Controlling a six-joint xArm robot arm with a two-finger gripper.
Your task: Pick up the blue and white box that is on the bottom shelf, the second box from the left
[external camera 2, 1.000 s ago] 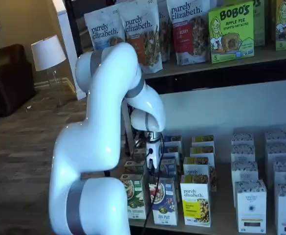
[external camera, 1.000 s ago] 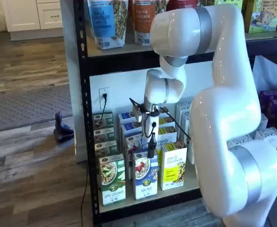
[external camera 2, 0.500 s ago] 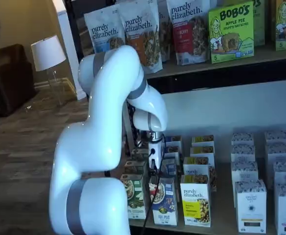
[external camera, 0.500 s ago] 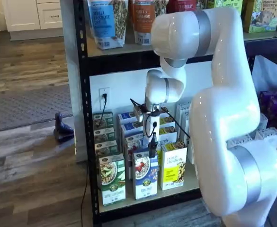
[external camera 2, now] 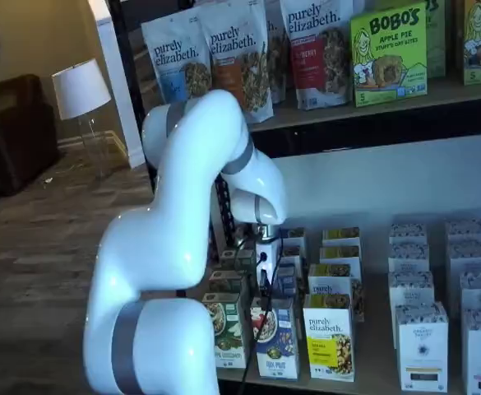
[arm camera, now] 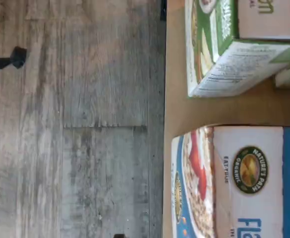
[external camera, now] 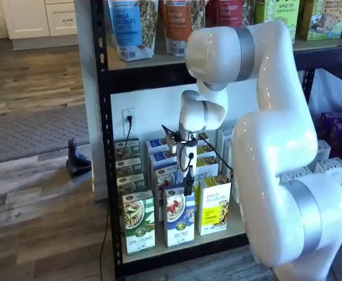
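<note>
Blue and white box (external camera: pixel 179 222): I see it standing upright at the front edge of the bottom shelf (external camera: pixel 229 227), long axis vertical, picture face turned out toward me. In both shelf views the white part is at the top and the blue band below, with a bowl and red berries printed between.

Taking that box as landmark and working left to right:
- Just beside it on its left, a green-and-white carton (external camera: pixel 138 222), also upright, same front row.
- The box itself, also seen at (external camera 2: pixel 276 343).
- Just beside it on its right, a yellow carton (external camera: pixel 214 205), upright, a little farther back.
- More like cartons stand in rows behind all three.

Gripper (external camera: pixel 188 188) hangs directly over the box's top edge. I see only a dark narrow shape side-on with a cable beside it, but the fingers are spread; I cannot tell whether they touch the carton. In a shelf view (external camera 2: pixel 266 288) it is equally unclear.

Wrist view: the box (arm camera: pixel 234 181) fills one corner, cut off at the frame edge, with a round logo legible on its white panel. The green carton (arm camera: pixel 234 47) is also cropped. Plank floor (arm camera: pixel 75 119) beyond the shelf's edge.
</note>
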